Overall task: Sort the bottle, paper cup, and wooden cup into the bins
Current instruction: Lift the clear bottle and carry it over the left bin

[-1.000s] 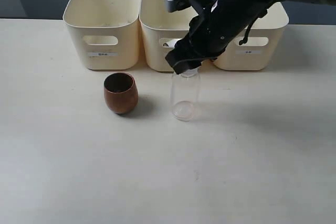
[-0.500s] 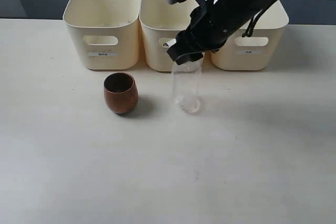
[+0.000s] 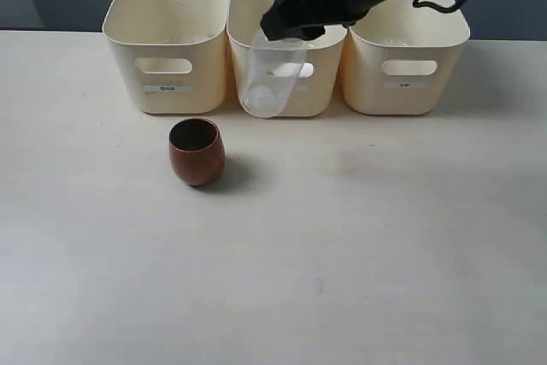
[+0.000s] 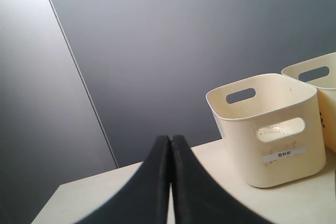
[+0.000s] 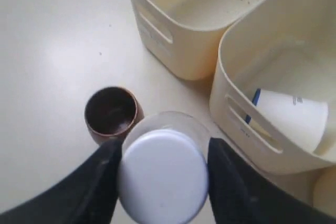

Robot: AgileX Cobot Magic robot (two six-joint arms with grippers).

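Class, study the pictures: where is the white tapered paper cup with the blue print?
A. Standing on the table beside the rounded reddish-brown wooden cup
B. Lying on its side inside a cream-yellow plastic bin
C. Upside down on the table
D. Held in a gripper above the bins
B: the right wrist view shows the white paper cup tipped on its side inside a cream-yellow plastic bin, not on the table or in a gripper.

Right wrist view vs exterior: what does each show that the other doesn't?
Right wrist only: the paper cup lying on its side inside a bin, and the white cap of the bottle. Exterior only: all three bins in a row, and the bottle's clear body tilted, off the table. Both: the right gripper shut on the bottle, and the wooden cup upright on the table.
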